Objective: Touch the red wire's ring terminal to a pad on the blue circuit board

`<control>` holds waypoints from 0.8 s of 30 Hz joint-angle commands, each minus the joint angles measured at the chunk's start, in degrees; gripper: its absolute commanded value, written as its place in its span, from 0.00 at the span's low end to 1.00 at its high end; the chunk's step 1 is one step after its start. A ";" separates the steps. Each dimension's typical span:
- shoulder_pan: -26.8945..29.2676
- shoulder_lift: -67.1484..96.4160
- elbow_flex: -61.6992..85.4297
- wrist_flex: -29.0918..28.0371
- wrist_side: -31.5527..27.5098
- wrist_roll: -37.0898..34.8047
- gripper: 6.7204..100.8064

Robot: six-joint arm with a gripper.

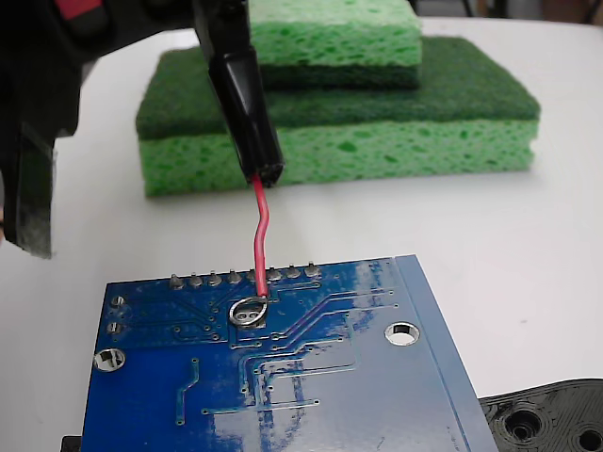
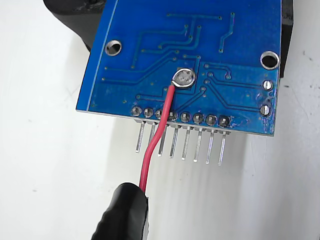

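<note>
No readable txt, labels or nos. anywhere, incl. on the blue circuit board.

One blue board is in view, with one red wire, one ring and one black sleeve. Eight pins stick out from the board's edge. Two green sponges are stacked in the fixed view.

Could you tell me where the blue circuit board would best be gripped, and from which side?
Probably the blue circuit board by its long plain side edges, claw from above: it lies flat, pins stick out one end, and the ring terminal rests near the pins.
</note>
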 commanded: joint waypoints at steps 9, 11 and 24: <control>-2.99 15.73 5.01 3.16 3.87 4.22 0.99; -4.92 20.04 8.53 2.72 6.77 5.98 0.99; -17.49 47.99 33.93 -2.20 25.40 17.40 0.99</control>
